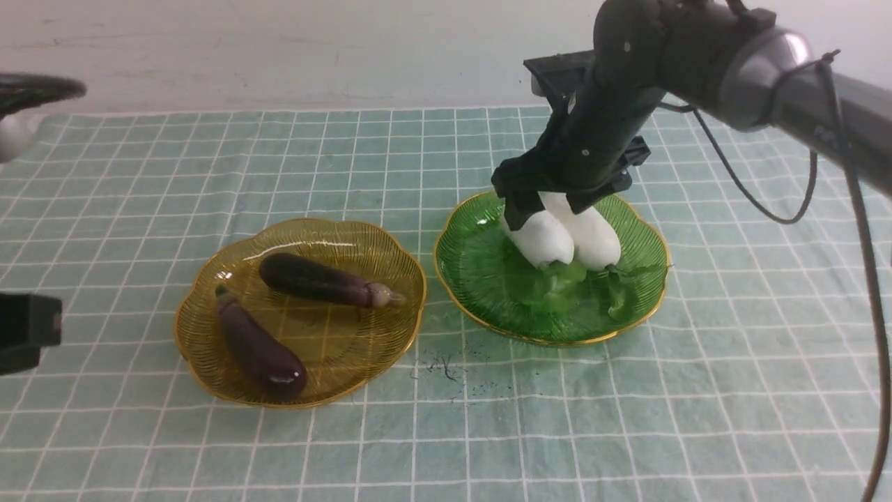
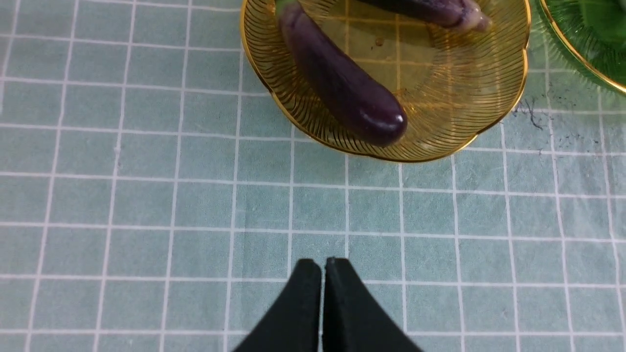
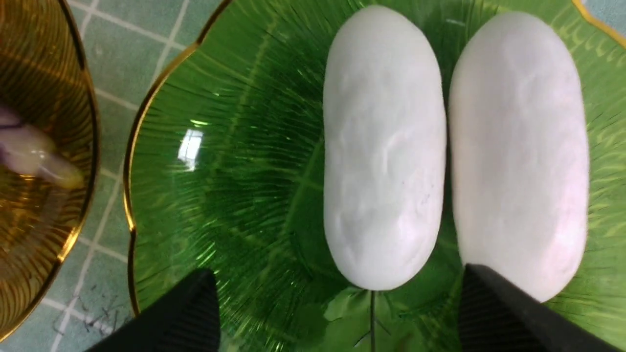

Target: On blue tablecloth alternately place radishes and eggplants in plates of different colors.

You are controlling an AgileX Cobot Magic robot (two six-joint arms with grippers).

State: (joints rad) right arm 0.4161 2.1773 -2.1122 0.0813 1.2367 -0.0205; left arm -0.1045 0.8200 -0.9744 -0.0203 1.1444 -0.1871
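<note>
On the blue tablecloth (image 1: 209, 174), an amber plate (image 1: 334, 341) holds both dark purple eggplants (image 1: 320, 280) (image 1: 261, 348). A green plate (image 1: 474, 265) holds both white radishes (image 1: 547, 240) (image 1: 599, 240), side by side with their green tufts towards me. My right gripper (image 1: 550, 209) is open and low over the green plate (image 3: 220, 171). Its fingers straddle the left radish (image 3: 384, 146), and one finger lies in front of the other radish (image 3: 518, 146). My left gripper (image 2: 323, 264) is shut and empty over bare cloth, short of the amber plate (image 2: 440, 98) and the near eggplant (image 2: 342, 83).
Dark specks (image 1: 446, 366) mark the cloth between the plates near the front. A pale wall (image 1: 279, 49) runs behind the cloth's far edge. The right arm's cable (image 1: 766, 202) hangs at the right. A dark part of the left arm (image 1: 28, 338) shows at the left edge.
</note>
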